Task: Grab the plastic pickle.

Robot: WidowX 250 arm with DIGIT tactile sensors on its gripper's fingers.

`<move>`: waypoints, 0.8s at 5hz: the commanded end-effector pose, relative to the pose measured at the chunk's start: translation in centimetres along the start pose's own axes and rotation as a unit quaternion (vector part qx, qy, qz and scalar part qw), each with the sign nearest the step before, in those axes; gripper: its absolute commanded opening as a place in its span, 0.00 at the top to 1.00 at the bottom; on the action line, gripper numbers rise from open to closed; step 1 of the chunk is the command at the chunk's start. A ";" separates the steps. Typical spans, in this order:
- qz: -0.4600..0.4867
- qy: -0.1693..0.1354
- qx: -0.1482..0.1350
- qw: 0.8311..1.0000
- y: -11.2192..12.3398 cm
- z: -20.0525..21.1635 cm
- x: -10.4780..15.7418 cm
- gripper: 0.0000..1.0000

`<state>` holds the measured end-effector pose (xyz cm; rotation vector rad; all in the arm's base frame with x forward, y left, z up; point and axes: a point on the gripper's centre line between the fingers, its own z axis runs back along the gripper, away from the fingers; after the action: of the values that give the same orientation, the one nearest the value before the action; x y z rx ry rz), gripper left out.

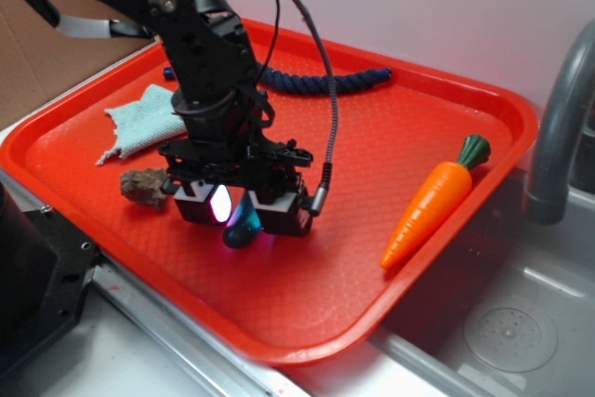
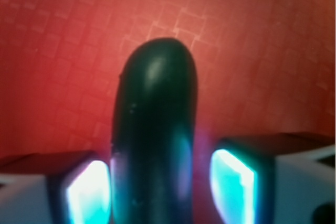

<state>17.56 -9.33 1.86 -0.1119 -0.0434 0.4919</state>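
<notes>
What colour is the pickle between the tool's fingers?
Dark glossy green pickle, clearest in the wrist view.

In the exterior view, the gripper covers most of the plastic pickle, leaving only its lower rounded end showing. The arm hides the middle of the dark blue rope near the tray's far edge, part of the pale cloth, and one side of the brown lump, whose nature is unclear. In the wrist view the finger pads are blurred; the pickle's near end and both glowing pads are cut off by the bottom edge.
</notes>
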 end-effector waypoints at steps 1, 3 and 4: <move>0.004 -0.030 0.027 0.999 -0.1 2.3 0.8 1.00; -0.086 -0.023 0.052 0.995 1.6 12.4 3.4 1.00; -0.134 -0.050 0.003 0.990 3.2 16.4 4.1 1.00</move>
<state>17.73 -3.00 16.67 -0.0587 -0.1055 0.2302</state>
